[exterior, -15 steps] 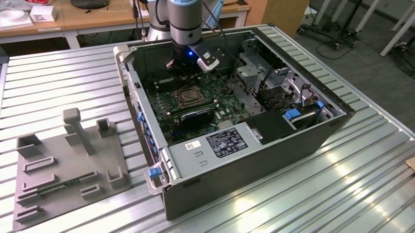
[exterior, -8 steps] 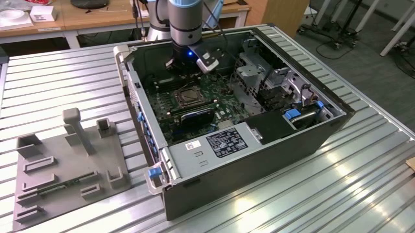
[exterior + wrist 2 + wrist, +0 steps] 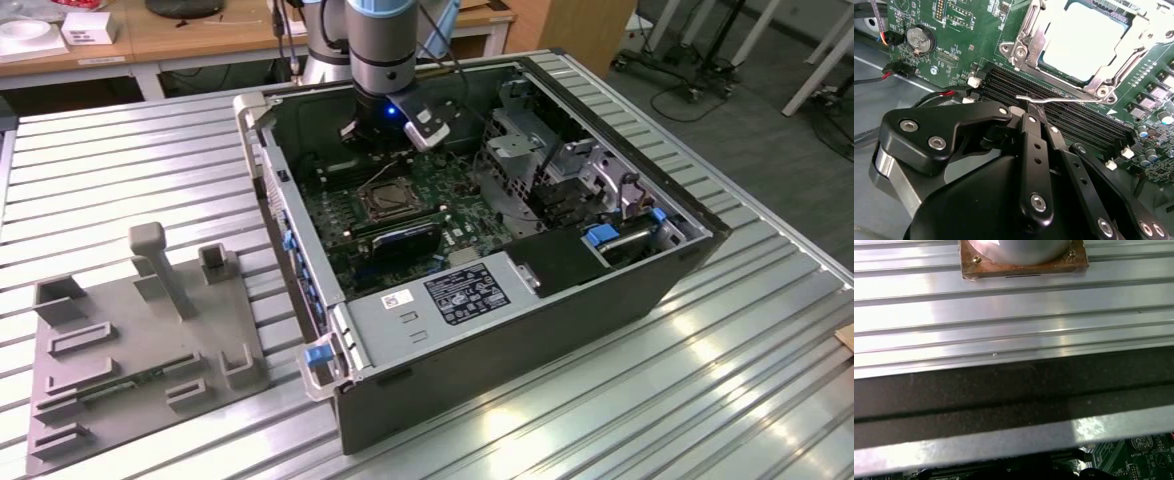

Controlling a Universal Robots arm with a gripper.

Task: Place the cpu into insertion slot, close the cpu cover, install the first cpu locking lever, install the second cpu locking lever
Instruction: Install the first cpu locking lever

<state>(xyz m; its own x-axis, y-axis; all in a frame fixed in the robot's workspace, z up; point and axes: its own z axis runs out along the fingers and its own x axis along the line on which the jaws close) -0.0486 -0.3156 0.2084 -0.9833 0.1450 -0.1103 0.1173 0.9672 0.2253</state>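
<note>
This is a robotics lab or engineering workshop. A robot arm [image 3: 387, 50] reaches into an open computer case [image 3: 534, 330] that lies on a ribbed aluminium counter [image 3: 747, 330], with its green circuit board [image 3: 979, 35] bare to view. Near the case on the same counter sits a grey fixture plate [image 3: 134, 350] with moulded holders. Behind stand wooden desks [image 3: 174, 45] carrying white boxes [image 3: 87, 27], and wheeled equipment stands [image 3: 681, 70] rest on a grey floor [image 3: 761, 110].
</note>
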